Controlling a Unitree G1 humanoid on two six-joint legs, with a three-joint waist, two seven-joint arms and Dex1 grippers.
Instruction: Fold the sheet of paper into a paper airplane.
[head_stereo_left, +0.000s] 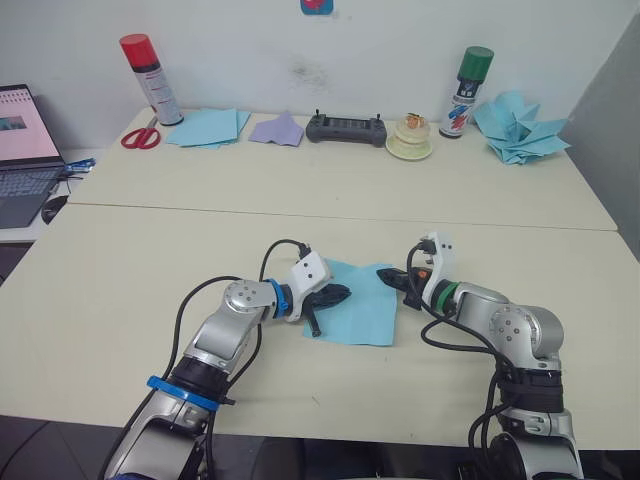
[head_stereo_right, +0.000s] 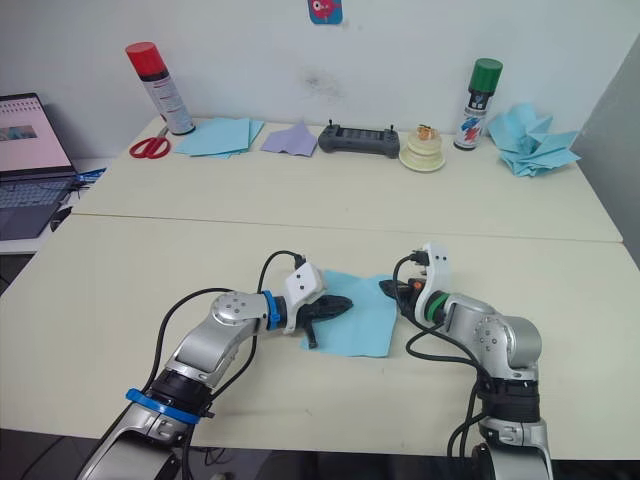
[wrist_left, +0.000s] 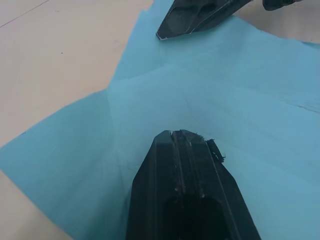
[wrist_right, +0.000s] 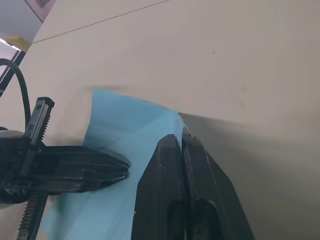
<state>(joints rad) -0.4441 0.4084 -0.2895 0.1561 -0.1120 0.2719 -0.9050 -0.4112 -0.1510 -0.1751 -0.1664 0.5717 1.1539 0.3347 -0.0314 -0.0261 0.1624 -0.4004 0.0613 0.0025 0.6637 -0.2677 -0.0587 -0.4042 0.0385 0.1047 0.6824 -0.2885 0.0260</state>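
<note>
The light blue sheet of paper (head_stereo_left: 358, 310) lies flat on the near table between my two arms, with crease lines across it (wrist_left: 165, 100). My left gripper (head_stereo_left: 343, 293) is shut and points right, its tip resting on the sheet's left half (wrist_left: 175, 134). My right gripper (head_stereo_left: 384, 272) is also shut and points left, its tip at the sheet's far right corner (wrist_right: 181, 135). Whether that tip pinches the corner or only presses on it, I cannot tell. The two tips sit a short gap apart.
Along the far table edge stand a red spray can (head_stereo_left: 150, 78), scissors (head_stereo_left: 140, 138), a stack of blue sheets (head_stereo_left: 208, 127), a lilac paper (head_stereo_left: 277, 130), a black controller (head_stereo_left: 345, 128), a cream tape roll (head_stereo_left: 409, 142), a green spray can (head_stereo_left: 466, 92) and a heap of blue paper planes (head_stereo_left: 520, 128). A laptop (head_stereo_left: 22, 150) sits far left.
</note>
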